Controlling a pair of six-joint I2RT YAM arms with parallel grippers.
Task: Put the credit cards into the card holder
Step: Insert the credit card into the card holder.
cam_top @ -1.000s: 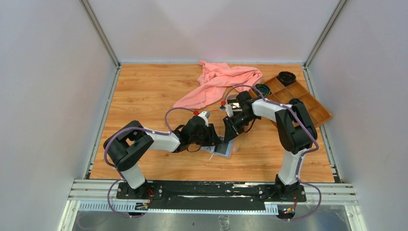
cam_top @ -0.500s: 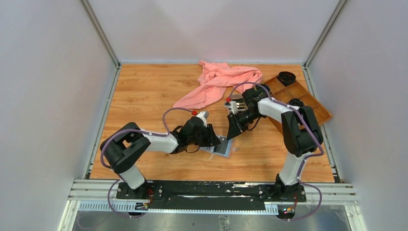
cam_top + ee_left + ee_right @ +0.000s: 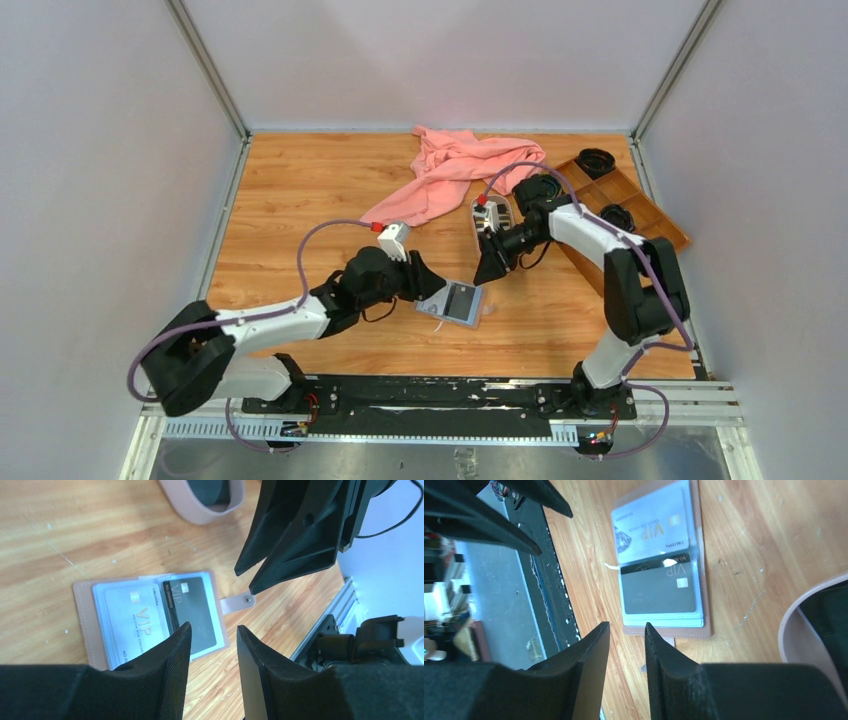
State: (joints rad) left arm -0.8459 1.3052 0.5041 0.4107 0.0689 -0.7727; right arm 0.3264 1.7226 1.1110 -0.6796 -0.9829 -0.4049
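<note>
Right wrist view gives the clearest read of the pinkish-tan leather-look folding card holder [image 3: 82,610]. It lies open and flat on the wooden table [image 3: 60,540], its snap tab [image 3: 237,601] pointing toward the right arm. A pale credit card [image 3: 131,625] marked VIP sits in one clear sleeve and a black credit card [image 3: 192,612] marked VIP in the sleeve beside it. The left gripper [image 3: 213,630] hovers over the holder's near edge, jaws a modest gap apart with nothing between them. The right gripper [image 3: 626,630] hangs over the opposite edge, likewise narrowly parted and empty. Both cards look fully seated, so the step in hand is probably fetching another card from the oval pink-rimmed tray [image 3: 791,640]. It sits near the holder and has something dark inside that I cannot identify for certain. The right arm is nearer the tray and seems the natural one to go. It should lift before it travels, so its fingers do not catch the soft sleeves or drag the light holder across the wood. A flat, thin card is best pinched by one short edge, leaving most of its length free to lead into a sleeve. Meanwhile the left gripper could come down on the leather border, not on the sleeves, to pin the holder. The card would then slide in line with the sleeve mouth at a shallow angle.
</note>
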